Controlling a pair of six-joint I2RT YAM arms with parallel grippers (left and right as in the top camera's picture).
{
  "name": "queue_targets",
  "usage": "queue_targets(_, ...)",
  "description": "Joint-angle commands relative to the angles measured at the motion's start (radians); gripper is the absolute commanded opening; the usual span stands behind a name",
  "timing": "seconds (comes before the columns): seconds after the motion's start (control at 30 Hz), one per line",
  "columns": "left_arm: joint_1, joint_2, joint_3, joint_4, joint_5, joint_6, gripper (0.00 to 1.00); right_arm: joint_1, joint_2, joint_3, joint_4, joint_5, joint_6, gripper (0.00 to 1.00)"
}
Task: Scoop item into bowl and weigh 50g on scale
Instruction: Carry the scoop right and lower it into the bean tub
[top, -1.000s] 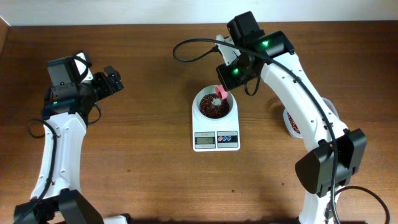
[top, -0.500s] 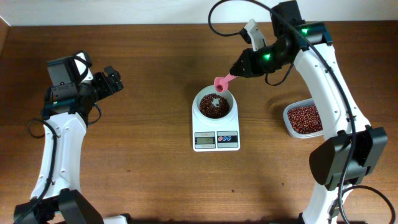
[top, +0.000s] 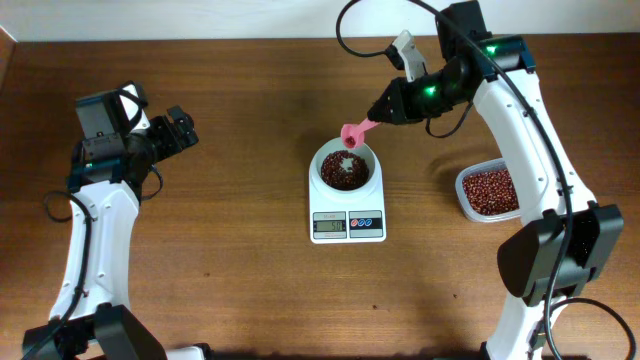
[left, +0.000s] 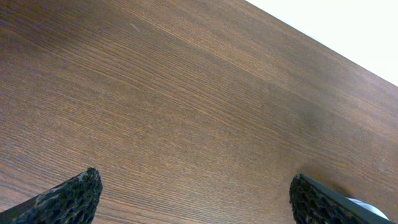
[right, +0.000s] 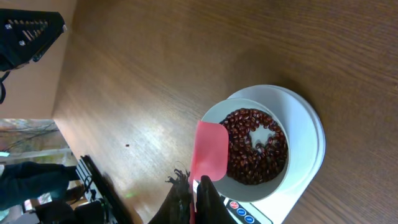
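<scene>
Many small dark red-brown beans (top: 343, 172) fill round white bowl (top: 320, 165) on small white scale (top: 347, 227), centre | right gripper (top: 380, 115) clamped on pink plastic scoop (top: 352, 131) over bowl's upper rim | left gripper (top: 188, 129) spread wide, holding nothing | display unreadable, weight unconfirmed

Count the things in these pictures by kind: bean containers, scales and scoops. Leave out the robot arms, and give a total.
Bean containers: 2 (white bowl, clear tub)
Scales: 1 (white scale)
Scoops: 1 (pink scoop)
Total: 4
</scene>
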Motion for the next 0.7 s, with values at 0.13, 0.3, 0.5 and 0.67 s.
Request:
queue_targets(0.13,0.003,0.002,0.014,0.002,-0.007,-0.010,0.99,-0.168,-0.030,0.021,-0.168,-0.104,-0.012,0.04)
queue_targets(0.3,0.003,0.002,0.014,0.002,-0.007,-0.010,0.99,-0.373,-0.030,0.021,-0.287,-0.105,-0.066,0.04)
queue_targets(0.5,0.003,0.002,0.014,0.002,-0.007,-0.010,0.99,-0.559,-0.030,0.020,-0.377,-0.032,-0.106,0.04)
queue_targets(0.67,0.003,0.002,0.014,0.002,-0.007,-0.010,0.99,-0.623,-0.030,0.020,-0.431,0.231,-0.105,0.04)
